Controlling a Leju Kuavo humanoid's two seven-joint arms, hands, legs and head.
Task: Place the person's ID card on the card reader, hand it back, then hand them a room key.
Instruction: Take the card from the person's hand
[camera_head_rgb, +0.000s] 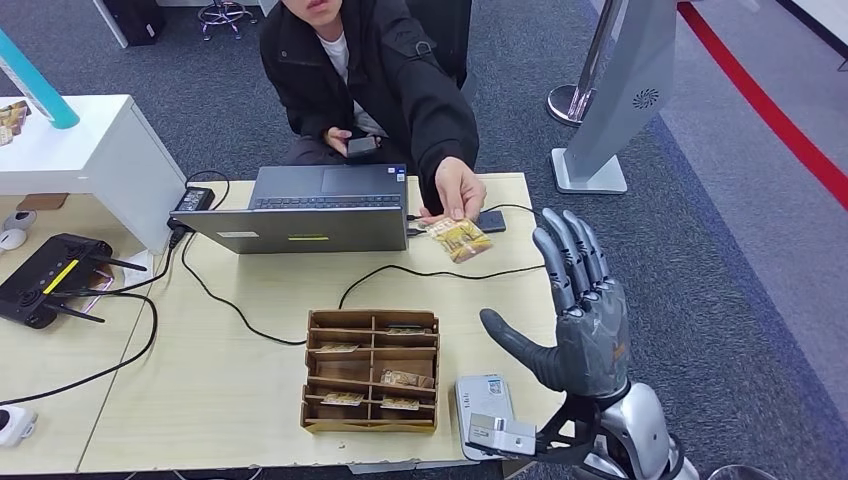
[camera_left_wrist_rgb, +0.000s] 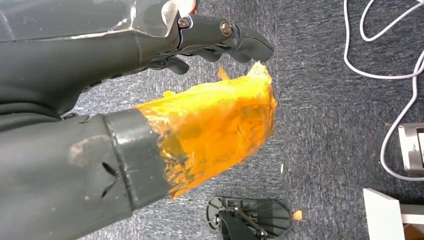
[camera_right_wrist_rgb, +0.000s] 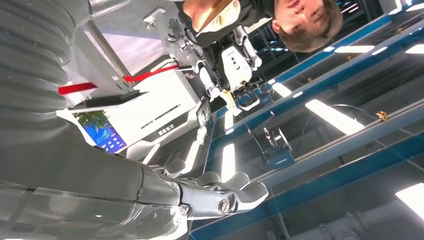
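While the person's hand (camera_head_rgb: 458, 187) is holding out the tan patterned ID card (camera_head_rgb: 459, 238), the robot's grey right hand (camera_head_rgb: 578, 310) is waiting empty, fingers spread; the left hand (camera_left_wrist_rgb: 150, 45) is hanging with fingers open, empty.

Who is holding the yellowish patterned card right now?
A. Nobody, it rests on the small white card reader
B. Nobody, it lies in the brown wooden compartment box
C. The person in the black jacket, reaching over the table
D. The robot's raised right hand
C: the person's hand pinches the yellowish patterned card above the light wooden table, while the robot's grey right hand is raised beside it, fingers apart and holding nothing.
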